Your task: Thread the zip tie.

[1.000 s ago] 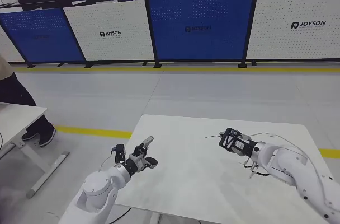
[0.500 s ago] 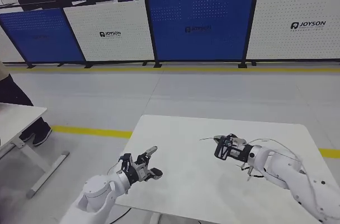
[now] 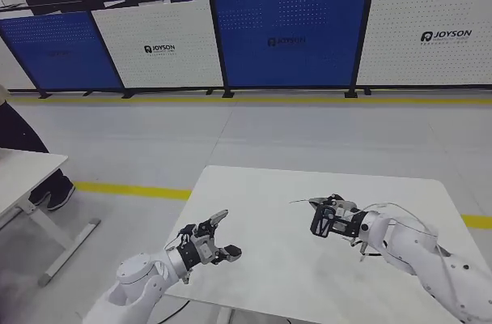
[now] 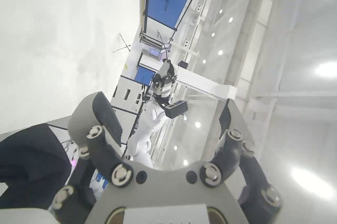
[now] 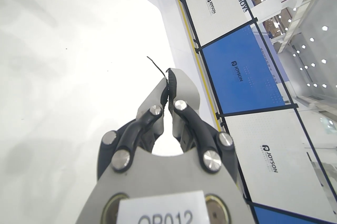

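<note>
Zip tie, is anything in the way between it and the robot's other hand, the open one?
No, nothing visible is. The right hand pinches the zip tie over the table, and the left hand is open across from it. Between them there is just bare tabletop and air.

A logo and a printed name stand on each white wall panel [image 3: 446, 36] and blue wall panel [image 3: 286, 40] behind the counter [image 3: 294, 275]. A white label [image 5: 163, 212] on my right claw's [image 5: 167, 77] base carries letters and digits, partly cut off.
</note>
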`<state>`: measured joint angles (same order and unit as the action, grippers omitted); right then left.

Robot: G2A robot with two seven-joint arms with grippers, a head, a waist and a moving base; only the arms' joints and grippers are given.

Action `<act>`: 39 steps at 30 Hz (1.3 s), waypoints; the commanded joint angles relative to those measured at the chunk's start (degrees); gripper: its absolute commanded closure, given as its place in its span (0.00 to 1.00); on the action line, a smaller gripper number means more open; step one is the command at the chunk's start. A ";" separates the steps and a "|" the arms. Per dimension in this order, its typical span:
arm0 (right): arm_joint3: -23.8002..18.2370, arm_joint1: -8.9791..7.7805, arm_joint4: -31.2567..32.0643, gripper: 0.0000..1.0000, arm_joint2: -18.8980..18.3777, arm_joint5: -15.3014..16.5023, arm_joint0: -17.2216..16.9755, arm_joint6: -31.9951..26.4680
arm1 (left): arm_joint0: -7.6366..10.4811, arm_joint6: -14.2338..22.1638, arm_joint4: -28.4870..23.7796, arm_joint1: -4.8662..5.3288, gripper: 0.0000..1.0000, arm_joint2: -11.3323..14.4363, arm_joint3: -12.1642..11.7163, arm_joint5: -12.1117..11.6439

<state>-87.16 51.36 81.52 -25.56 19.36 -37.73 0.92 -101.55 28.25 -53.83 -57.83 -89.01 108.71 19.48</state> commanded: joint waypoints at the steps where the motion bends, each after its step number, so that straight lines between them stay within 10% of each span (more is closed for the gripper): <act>1: 0.00 0.00 0.00 1.00 0.00 0.00 0.00 0.00 | 0.00 -0.01 -0.01 0.00 0.00 0.00 0.00 0.00; 11: -0.16 0.00 0.42 1.00 -0.38 -0.48 -0.51 0.20 | 0.00 -0.01 -0.01 0.00 0.00 0.00 0.00 0.00; 20: 1.66 -0.80 8.43 1.00 2.33 0.12 0.77 15.48 | 0.00 -0.01 -0.01 0.00 0.00 0.00 0.00 0.00; 26: 1.04 -1.80 8.43 1.00 8.72 0.12 5.92 15.88 | 0.00 -0.01 -0.01 0.00 0.00 0.00 0.00 0.00; 39: 1.04 -1.80 8.43 1.00 8.72 0.12 5.92 15.88 | 0.00 -0.01 -0.01 0.00 0.00 0.00 0.00 0.00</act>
<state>-86.11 49.56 89.96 -16.84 19.48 -31.81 16.80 -101.55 28.25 -53.84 -57.83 -89.01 108.71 19.48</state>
